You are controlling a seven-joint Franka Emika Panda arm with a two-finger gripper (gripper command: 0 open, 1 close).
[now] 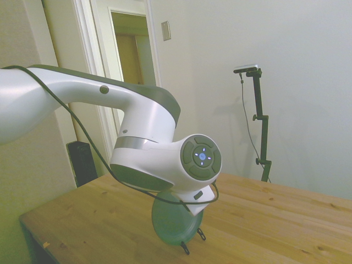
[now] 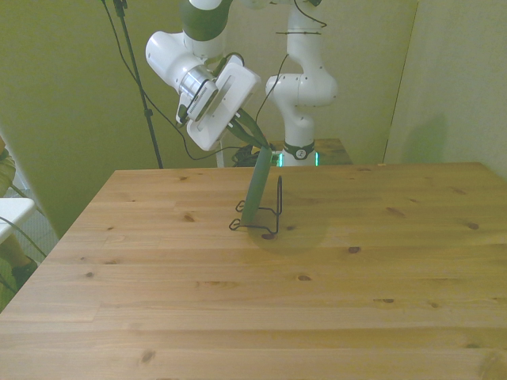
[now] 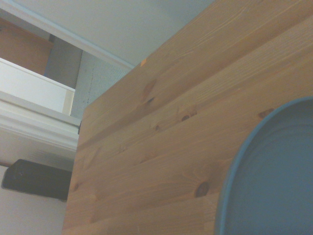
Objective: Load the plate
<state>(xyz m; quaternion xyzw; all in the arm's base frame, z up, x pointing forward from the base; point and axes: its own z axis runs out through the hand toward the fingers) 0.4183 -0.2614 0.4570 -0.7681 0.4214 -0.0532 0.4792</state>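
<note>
Plate [image 2: 257, 188] stands on edge in the wire stand [image 2: 261, 215], mid-bench [image 2: 238, 301]; fingers' state I cannot tell; let go crooked and it could tip the stand.

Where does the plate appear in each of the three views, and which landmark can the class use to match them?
Side view: the plate stands on edge at the bottom middle, under the wrist, in the wire stand.
Front view: edge-on and tilted, just above the middle, in the stand.
Wrist view: its rim fills the lower right corner.
Shared landmark: the wooden table, under the plate in every view.
</note>
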